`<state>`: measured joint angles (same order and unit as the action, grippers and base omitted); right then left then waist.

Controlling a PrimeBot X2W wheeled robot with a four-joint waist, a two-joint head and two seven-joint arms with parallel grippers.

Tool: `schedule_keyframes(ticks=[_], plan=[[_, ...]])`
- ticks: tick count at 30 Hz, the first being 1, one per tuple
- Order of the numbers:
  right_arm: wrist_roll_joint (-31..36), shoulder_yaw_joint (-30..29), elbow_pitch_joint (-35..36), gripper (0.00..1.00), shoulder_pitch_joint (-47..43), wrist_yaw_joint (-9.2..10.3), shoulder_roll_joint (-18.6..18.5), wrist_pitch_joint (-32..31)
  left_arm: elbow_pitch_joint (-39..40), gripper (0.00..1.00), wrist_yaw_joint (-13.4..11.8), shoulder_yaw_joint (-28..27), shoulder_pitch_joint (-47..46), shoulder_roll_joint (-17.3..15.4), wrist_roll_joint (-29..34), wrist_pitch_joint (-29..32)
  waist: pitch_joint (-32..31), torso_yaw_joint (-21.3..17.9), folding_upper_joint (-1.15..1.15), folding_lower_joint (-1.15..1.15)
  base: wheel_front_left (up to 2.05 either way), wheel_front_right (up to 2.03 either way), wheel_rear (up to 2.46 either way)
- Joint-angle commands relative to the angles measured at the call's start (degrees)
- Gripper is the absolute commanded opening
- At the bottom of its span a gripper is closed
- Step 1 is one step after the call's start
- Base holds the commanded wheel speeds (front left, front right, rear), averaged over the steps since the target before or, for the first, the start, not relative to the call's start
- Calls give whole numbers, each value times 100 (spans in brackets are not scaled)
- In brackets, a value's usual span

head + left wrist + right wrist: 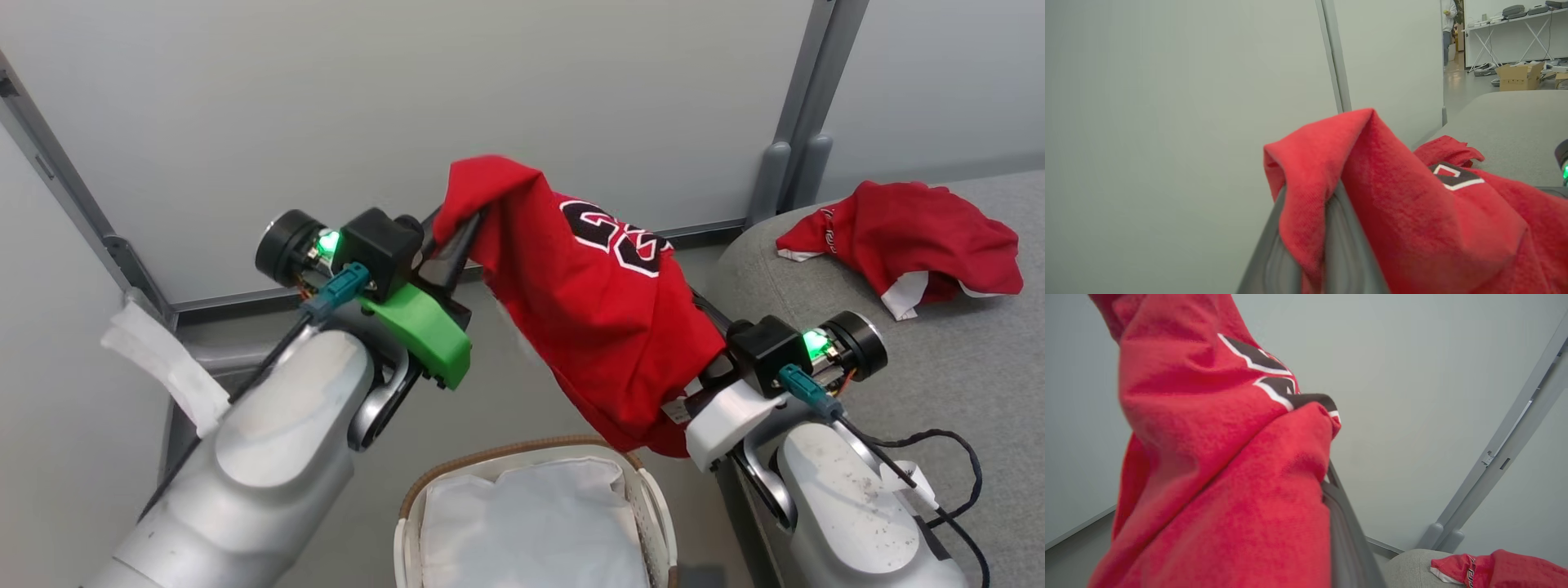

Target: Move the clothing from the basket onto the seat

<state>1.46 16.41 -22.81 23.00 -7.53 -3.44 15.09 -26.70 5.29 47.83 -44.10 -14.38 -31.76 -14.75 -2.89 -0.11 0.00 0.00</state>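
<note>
Basket [522, 447] nearest me, at the bottom middle of the head view. I see its white liner [531, 523] inside and no red cloth in it.

Above it, a numbered jersey [604, 327] is slung in the air between my two arms. Its lower fold hangs over the basket's far rim; I cannot tell whether it touches.

Left tool [467, 233]: clenched on the jersey's upper end. In the left wrist view a red fold is pinched between the two fingers [1343, 253] and spills over their tips.

Right tool [1331, 486]: buried under the lower end of the cloth. One dark finger [1345, 535] shows and the other is covered, but this tool is clamped on the cloth.

Seat [898, 367] lies to my right, beyond the right arm. A second jersey [906, 237] is crumpled on it, near the far edge and close to the rounded far left corner, with white trim showing.

Behind everything is a grey partition wall [408, 98] with a metal post [804, 106].

Far off in the left wrist view are a cardboard box [1519, 76] on the floor and a person [1448, 28] standing.
</note>
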Motion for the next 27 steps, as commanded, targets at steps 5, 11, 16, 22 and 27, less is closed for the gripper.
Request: schedule_keyframes(ticks=[5, 11, 16, 22, 27], plan=[[112, -355, 87, 0, -35, 8, -15, 12, -113, 100, -126, -242, 622, 199, -18, -48, 47, -5, 0, 0, 0, 0, 0], [262, -729, 193, 0, -5, 8, -11, 12, -71, 100, -159, -759, 1454, 399, 244, -39, 95, -57, 0, 0, 0, 0, 0], [330, -953, 298, 0, 20, 8, -47, 12, -207, 100, -56, -1184, 2116, 526, 479, -40, 127, -152, 0, 0, 0, 0, 0], [382, -1126, 373, 0, -32, 8, -130, 12, -322, 100, 64, -1577, 2624, 693, 749, -40, 148, -247, 0, 0, 0, 0, 0], [406, -1230, 355, 0, -130, 8, -192, 12, -306, 100, 127, -1813, 2874, 828, 968, -40, 150, -321, 0, 0, 0, 0, 0]])
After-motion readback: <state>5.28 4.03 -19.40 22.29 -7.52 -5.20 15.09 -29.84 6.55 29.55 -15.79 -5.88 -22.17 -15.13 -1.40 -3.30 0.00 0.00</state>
